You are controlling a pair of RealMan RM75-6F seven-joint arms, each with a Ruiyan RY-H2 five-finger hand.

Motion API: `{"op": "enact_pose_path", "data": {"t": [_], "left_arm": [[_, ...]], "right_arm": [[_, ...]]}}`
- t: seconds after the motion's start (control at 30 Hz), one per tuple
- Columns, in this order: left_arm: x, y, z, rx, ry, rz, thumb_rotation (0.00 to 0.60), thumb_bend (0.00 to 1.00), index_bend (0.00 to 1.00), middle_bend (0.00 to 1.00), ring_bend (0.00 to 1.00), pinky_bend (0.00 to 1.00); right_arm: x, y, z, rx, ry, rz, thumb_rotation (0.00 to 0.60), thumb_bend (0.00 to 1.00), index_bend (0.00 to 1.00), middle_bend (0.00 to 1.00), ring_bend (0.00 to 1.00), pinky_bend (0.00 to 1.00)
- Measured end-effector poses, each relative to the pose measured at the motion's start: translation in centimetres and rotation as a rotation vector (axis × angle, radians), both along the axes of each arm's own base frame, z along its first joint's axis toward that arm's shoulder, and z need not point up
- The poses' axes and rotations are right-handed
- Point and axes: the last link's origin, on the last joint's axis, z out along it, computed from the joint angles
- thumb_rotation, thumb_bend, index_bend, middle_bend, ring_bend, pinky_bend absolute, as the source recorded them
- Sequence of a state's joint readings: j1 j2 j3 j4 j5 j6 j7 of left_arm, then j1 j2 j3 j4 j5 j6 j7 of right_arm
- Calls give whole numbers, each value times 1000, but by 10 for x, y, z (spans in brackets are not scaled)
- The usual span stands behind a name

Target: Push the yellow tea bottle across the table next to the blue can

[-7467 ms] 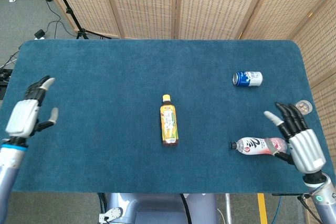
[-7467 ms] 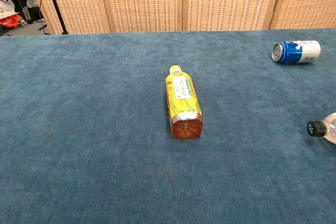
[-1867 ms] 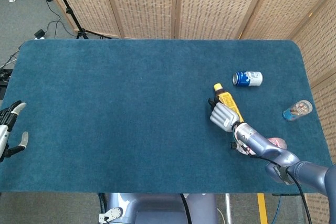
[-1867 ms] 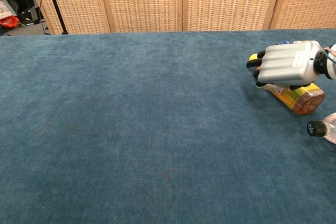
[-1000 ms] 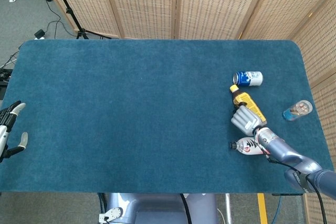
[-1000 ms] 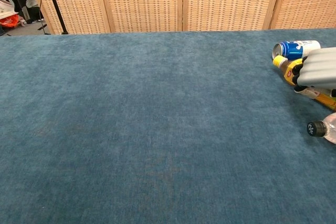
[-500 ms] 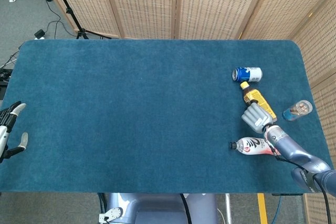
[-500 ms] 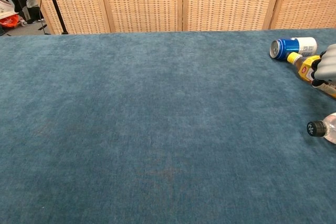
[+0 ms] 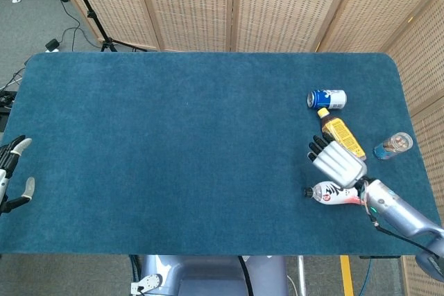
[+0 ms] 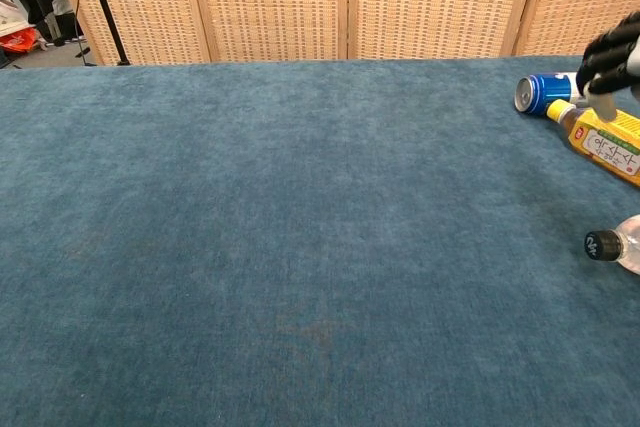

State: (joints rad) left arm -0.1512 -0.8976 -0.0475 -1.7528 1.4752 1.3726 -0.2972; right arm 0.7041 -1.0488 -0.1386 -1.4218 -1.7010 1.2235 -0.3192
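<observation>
The yellow tea bottle point(image 9: 339, 134) point(image 10: 603, 143) lies on its side on the blue table, its cap touching the blue can point(image 9: 326, 98) point(image 10: 541, 93), which also lies on its side. My right hand point(image 9: 336, 159) point(image 10: 610, 60) hovers above the table just near of the bottle, fingers spread and holding nothing, clear of the bottle. My left hand point(image 9: 10, 171) hovers open at the table's left edge, far from both.
A clear bottle with a pink label point(image 9: 336, 193) point(image 10: 612, 244) lies near the front right edge, under my right forearm. A small clear bottle with a blue base point(image 9: 393, 145) lies at the far right edge. Wicker screens stand behind the table.
My right hand has let go of the tea bottle, lifted and drawn back toward me with fingers spread. The bottle stays by the can. The left hand is moving slowly.
</observation>
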Motion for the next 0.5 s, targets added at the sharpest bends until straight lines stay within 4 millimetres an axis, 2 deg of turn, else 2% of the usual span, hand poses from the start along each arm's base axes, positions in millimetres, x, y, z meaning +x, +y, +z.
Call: {"op": "enact_pose_path", "data": {"t": [0.03, 0.1, 0.13, 0.3, 0.37, 0.5], "left_arm": [[-1, -1, 0, 5, 2, -1, 600, 278, 0, 0, 0, 0], [-2, -4, -1, 16, 10, -1, 600, 85, 0, 0, 0, 0], [-3, -5, -2, 22, 15, -1, 600, 20, 0, 0, 0, 0], [-7, -14, -7, 69, 26, -14, 600, 0, 0, 0, 0, 0], [-9, -18, -9, 87, 30, -20, 600, 0, 0, 0, 0, 0], [-16, -25, -11, 119, 50, -28, 600, 0, 0, 0, 0, 0]], "right_arm": [[1, 7, 9, -17, -75, 14, 600, 7, 163, 32, 4, 131], [2, 18, 22, -35, -197, 23, 600, 0, 148, 8, 0, 83], [0, 26, 30, -46, -280, 23, 600, 0, 147, 3, 0, 67], [-21, 66, 52, -108, -569, -32, 600, 0, 92, 0, 0, 0], [-32, 83, 52, -145, -676, -79, 600, 0, 55, 0, 0, 0], [-52, 103, 46, -229, -794, -182, 600, 0, 0, 0, 0, 0]]}}
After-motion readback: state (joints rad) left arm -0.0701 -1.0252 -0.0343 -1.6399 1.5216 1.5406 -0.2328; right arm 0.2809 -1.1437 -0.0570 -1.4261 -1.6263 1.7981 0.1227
